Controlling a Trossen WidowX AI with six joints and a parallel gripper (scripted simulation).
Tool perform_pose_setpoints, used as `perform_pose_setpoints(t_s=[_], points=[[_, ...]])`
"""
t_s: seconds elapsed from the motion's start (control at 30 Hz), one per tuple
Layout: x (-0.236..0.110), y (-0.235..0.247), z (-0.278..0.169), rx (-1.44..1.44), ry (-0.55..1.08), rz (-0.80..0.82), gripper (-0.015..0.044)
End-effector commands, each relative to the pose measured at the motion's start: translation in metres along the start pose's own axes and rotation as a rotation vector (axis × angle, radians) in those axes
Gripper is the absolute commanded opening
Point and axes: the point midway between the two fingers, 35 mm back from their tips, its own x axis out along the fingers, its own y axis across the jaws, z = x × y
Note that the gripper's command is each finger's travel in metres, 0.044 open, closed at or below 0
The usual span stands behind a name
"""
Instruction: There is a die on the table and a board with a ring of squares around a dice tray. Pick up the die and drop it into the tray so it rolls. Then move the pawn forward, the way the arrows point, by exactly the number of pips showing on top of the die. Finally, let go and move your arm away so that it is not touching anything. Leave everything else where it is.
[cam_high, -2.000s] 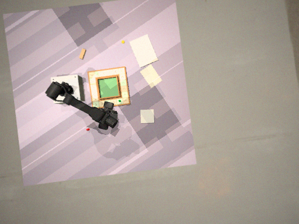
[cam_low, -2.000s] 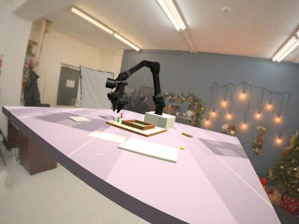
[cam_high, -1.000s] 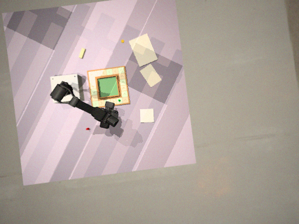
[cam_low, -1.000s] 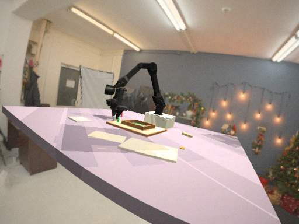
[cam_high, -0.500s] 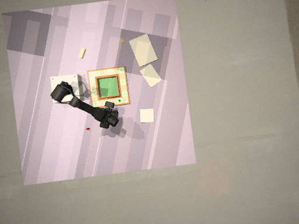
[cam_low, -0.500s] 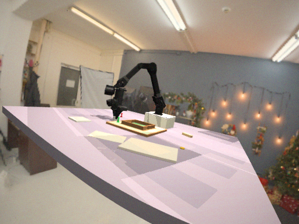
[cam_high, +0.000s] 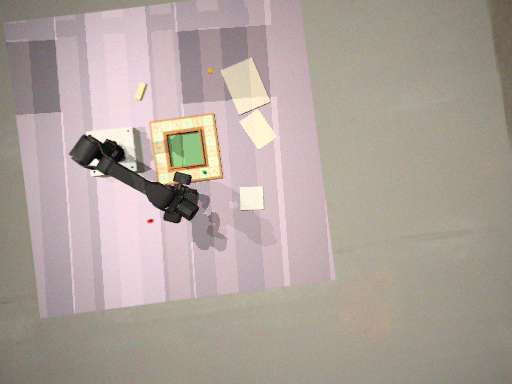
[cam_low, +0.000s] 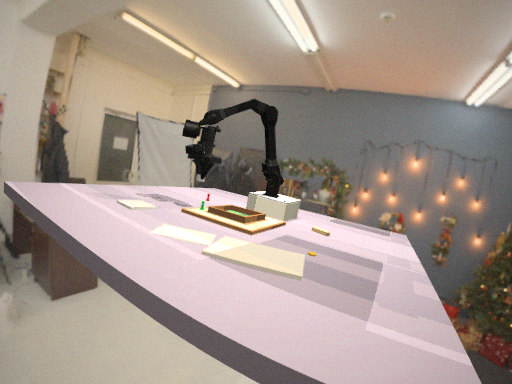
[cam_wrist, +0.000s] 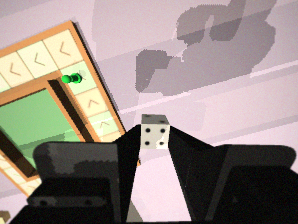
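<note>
My gripper (cam_low: 202, 177) (cam_wrist: 153, 129) is shut on the white die (cam_wrist: 155, 137), holding it in the air beyond the board's edge. The die shows a four-pip face to the wrist camera; the top view does not show it under the arm. The board (cam_high: 218, 145) (cam_low: 271, 224) (cam_wrist: 95, 111) lies flat, with arrowed squares around the brown-walled tray (cam_high: 204, 150) (cam_low: 235, 216) (cam_wrist: 71, 110). The tray has a green floor and no die in it. The green pawn (cam_high: 204, 172) (cam_low: 202, 205) (cam_wrist: 72, 78) stands on a square of the board.
A red pawn (cam_high: 150, 220) (cam_low: 208, 197) stands off the board. A yellow block (cam_high: 141, 91) (cam_low: 320, 231) and an orange disc (cam_high: 210, 71) (cam_low: 312, 254) lie on the table. Three pale flat pieces (cam_high: 245, 86) (cam_high: 257, 129) (cam_high: 251, 198) lie beyond the board.
</note>
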Motion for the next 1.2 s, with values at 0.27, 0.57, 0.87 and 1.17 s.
perform_pose_setpoints(t_s=[0.27, 0.57, 0.87, 1.17], points=[[-0.013, 0.028, -0.002, -0.047, -0.003, 0.004, 0.0], [-0.004, 0.078, -0.007, -0.13, -0.002, 0.007, 0.0], [0.005, 0.124, -0.021, -0.213, -0.002, 0.011, 0.0], [0.014, 0.166, -0.041, -0.296, -0.002, 0.016, 0.0]])
